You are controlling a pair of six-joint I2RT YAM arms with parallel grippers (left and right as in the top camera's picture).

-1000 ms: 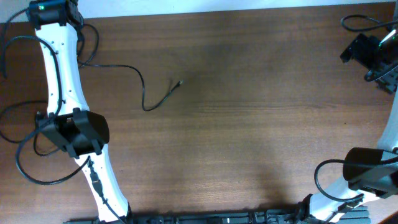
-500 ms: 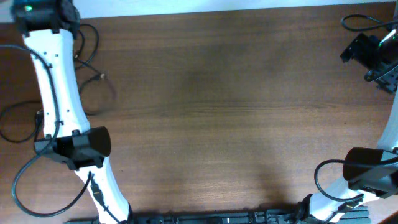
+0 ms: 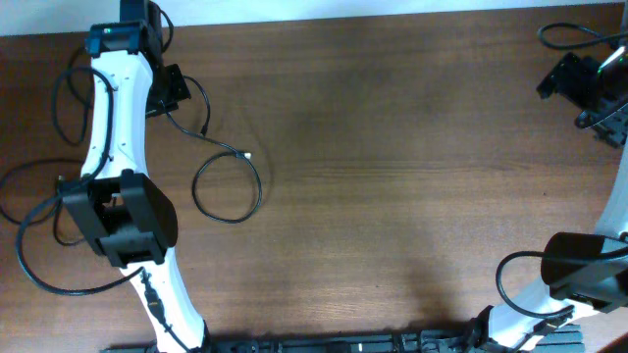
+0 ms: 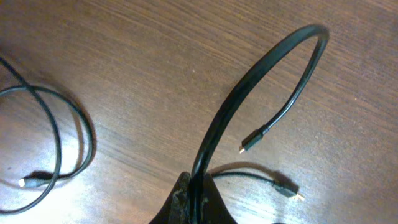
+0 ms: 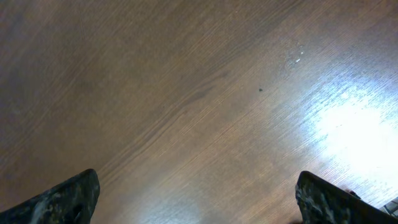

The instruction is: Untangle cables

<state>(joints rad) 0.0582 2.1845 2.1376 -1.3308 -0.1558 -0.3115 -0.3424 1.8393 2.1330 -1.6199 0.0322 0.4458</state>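
left pincer [image 4: 196, 200] clamped on a cable [image 4: 261, 74] at the far left corner, loop lying toward the middle; right pincer [image 5: 199, 198] apart, far off.

You see a bench [image 3: 392, 196] of dark brown wood, finely grained and smooth, with a satin sheen that glares under the light. The cables [image 4: 239, 90] wear smooth black plastic sheathing, faintly glossy. Their plug ends [image 4: 249, 142] are bright metal. The arm shells [image 3: 113, 108] look like glossy white plastic.
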